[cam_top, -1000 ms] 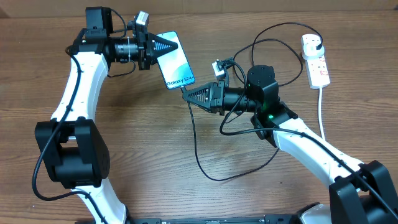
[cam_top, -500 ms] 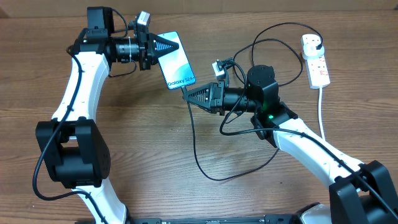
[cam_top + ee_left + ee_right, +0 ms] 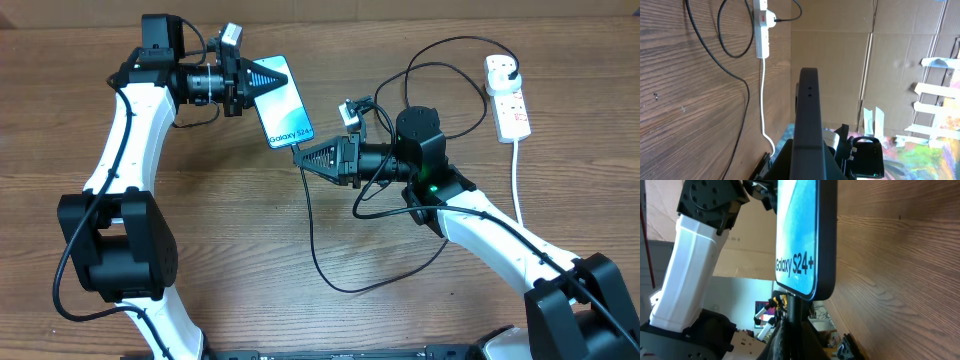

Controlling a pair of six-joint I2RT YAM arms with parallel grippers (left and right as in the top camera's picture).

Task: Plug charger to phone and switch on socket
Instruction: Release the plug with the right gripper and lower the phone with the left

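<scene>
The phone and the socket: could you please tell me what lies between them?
In the overhead view, black loops of the charger lie between the phone and the socket; the right wrist camera sits there too.

Left arm (image 3: pixel 120 140) rising from the near-left base, forearm level, pointing right, left gripper (image 3: pixel 272 74) clamped on the phone (image 3: pixel 285 108) at its upper end, right arm (image 3: pixel 500 235) reaching in from the near right, wrist level, right gripper (image 3: pixel 302 153) pointing left, pinching the charger (image 3: pixel 345 289) tip
</scene>
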